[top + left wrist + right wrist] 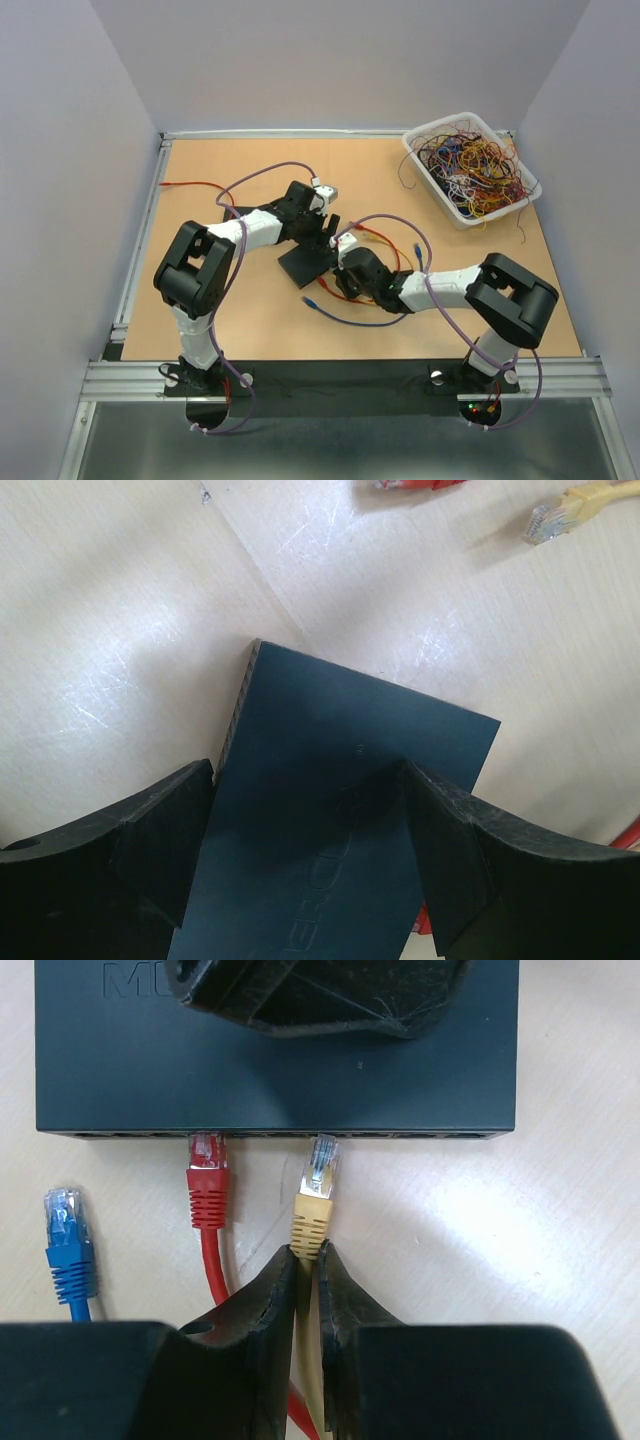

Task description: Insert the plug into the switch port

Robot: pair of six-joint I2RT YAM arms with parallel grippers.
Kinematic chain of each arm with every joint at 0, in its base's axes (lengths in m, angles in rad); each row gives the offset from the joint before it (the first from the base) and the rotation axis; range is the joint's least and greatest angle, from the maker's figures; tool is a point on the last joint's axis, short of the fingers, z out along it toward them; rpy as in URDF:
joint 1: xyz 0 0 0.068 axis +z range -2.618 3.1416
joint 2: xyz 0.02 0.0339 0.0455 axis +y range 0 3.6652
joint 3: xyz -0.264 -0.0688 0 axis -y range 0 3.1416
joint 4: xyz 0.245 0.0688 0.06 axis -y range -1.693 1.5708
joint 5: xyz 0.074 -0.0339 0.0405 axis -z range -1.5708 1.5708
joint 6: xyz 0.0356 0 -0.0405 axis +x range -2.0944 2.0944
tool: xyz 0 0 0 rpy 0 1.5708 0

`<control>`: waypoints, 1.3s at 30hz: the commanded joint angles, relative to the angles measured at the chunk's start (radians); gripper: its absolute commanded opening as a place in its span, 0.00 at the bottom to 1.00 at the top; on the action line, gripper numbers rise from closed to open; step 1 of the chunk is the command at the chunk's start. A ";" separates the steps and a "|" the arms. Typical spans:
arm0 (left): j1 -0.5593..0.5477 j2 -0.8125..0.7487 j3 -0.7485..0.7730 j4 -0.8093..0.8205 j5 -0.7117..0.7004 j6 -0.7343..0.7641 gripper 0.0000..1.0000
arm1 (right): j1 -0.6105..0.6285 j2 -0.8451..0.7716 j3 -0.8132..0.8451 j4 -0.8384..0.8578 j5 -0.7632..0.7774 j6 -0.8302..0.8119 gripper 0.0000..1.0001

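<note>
The black switch (280, 1070) lies flat with its port row facing my right wrist camera. My right gripper (308, 1257) is shut on the yellow plug (318, 1185), pinching its boot and cable. The plug's clear tip is at the mouth of a port, and most of the connector still shows. A red plug (207, 1175) sits in the port to its left. My left gripper (310, 820) is over the switch's top, its fingers open, not holding it. In the top view the switch (303, 266) lies between the left gripper (325, 232) and the right gripper (343, 256).
A blue plug (66, 1235) lies loose left of the red one, its cable (350, 320) looping toward the front. Another yellow plug (555, 515) lies beyond the switch. A white bin of tangled wires (470, 165) stands at the back right. A red cable (195, 186) runs along the back left.
</note>
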 commanded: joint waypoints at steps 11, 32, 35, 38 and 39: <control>-0.042 0.049 -0.007 -0.128 0.040 -0.013 0.84 | -0.006 -0.093 -0.033 0.026 0.068 0.007 0.00; -0.042 0.052 -0.005 -0.129 0.040 -0.013 0.84 | 0.000 -0.112 -0.033 0.069 0.068 0.025 0.00; -0.042 0.050 -0.007 -0.129 0.040 -0.013 0.84 | 0.000 -0.116 -0.043 0.080 0.099 0.025 0.00; -0.044 0.050 -0.007 -0.128 0.042 -0.013 0.84 | 0.000 -0.098 -0.040 0.086 0.107 0.024 0.00; -0.044 0.052 -0.007 -0.129 0.042 -0.013 0.84 | 0.000 -0.092 -0.039 0.089 0.101 0.024 0.00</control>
